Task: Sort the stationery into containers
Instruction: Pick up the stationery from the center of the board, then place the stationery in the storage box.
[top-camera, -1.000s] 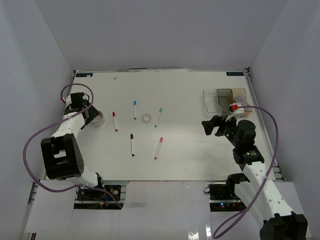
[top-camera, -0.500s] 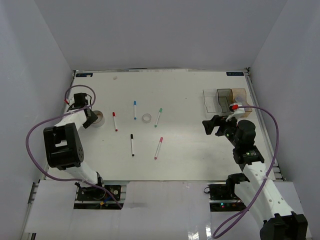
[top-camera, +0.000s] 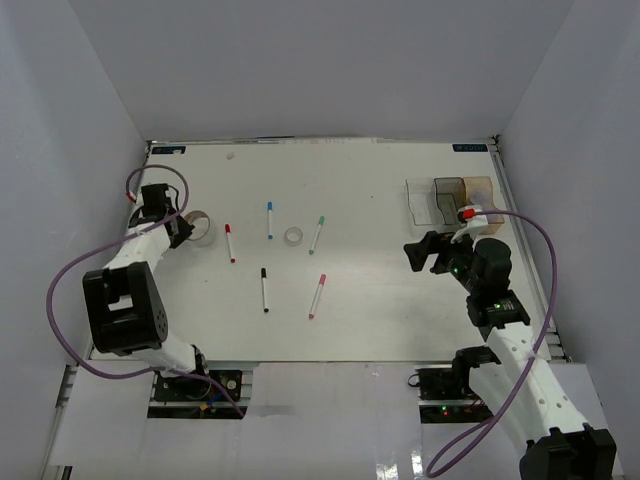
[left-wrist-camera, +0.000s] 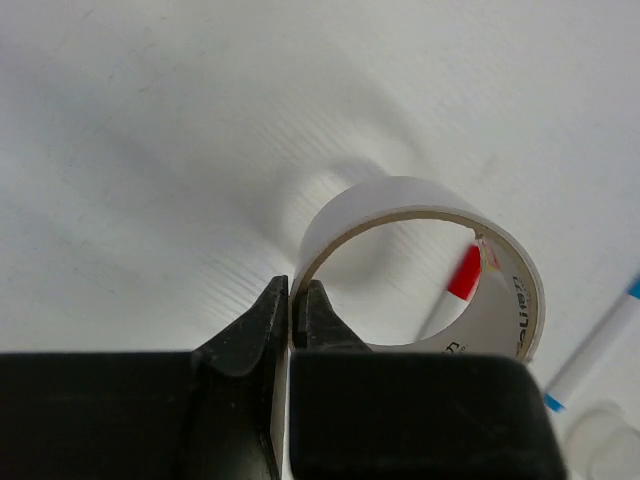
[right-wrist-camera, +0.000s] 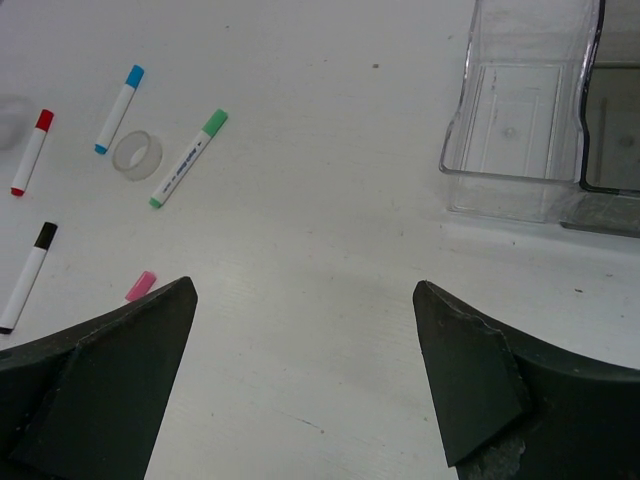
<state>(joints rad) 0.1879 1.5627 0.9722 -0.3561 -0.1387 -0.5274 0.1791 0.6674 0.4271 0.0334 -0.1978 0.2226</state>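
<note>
Left wrist view: just past the left gripper, the red-capped marker shows only through the tape roll. The blue-capped marker is cut by the frame edge. The clear roll is a blur in the corner.
Right wrist view: the pink-capped marker has its body hidden behind one finger of the right gripper. Beyond the gripper, the grey bin is cut off.

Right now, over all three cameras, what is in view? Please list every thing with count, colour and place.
markers: 5, white, named by cap: red marker, blue marker, green marker, black marker, pink marker; scattered mid-table.
clear tape roll: 1, clear, between blue marker and green marker.
whitish tape roll: 1, whitish, left side.
bins: 3, clear bin, smoky bin, amber bin; joined row, right side.
table: 1, white.
left gripper: shut on whitish tape roll's wall.
right gripper: open, empty, near bins.
</note>
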